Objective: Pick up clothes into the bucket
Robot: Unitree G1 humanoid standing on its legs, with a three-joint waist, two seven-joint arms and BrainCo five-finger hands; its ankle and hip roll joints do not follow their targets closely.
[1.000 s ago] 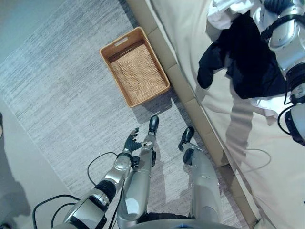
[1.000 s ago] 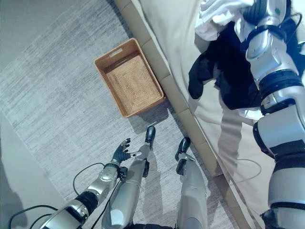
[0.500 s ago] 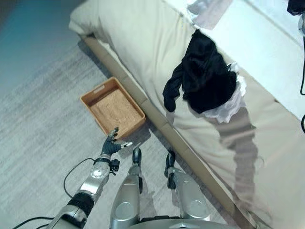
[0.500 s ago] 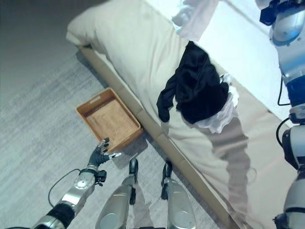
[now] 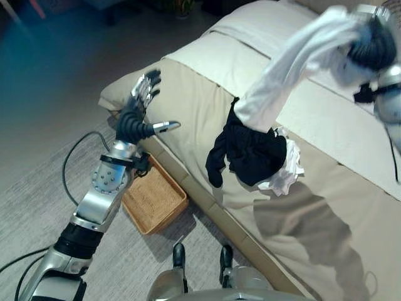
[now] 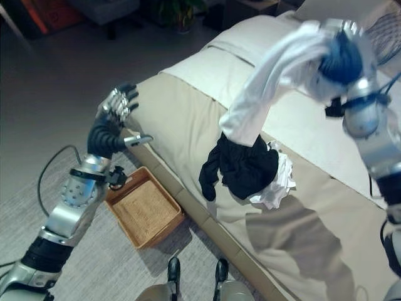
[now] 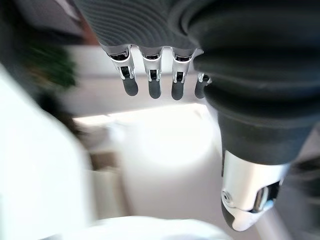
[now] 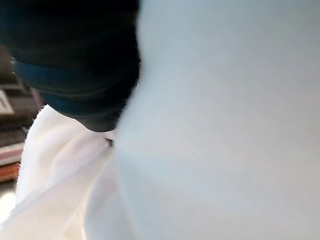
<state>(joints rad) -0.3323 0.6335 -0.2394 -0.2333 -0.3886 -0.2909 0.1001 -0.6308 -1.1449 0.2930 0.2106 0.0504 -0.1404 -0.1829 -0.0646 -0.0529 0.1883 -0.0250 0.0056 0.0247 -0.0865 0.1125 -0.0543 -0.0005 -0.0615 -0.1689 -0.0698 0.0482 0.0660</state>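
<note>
The right hand (image 5: pixel 371 47) grips a white garment (image 5: pixel 282 81) hanging far from the basket (image 5: pixel 153 197); it may drop short; the left hand (image 5: pixel 139 110) is spread, empty.

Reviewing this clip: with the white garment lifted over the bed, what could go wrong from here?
The white garment hangs from the right hand far from the wicker basket on the floor; it may slip in transit. Its hanging end is close above the black garment and might drag it along.

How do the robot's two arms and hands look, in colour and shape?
Both arms are silver-grey with black bands at the joints. The left hand has a dark ribbed cover over its back and wrist, and silver fingers with dark tips. The right hand shows a dark bluish cover.
</note>
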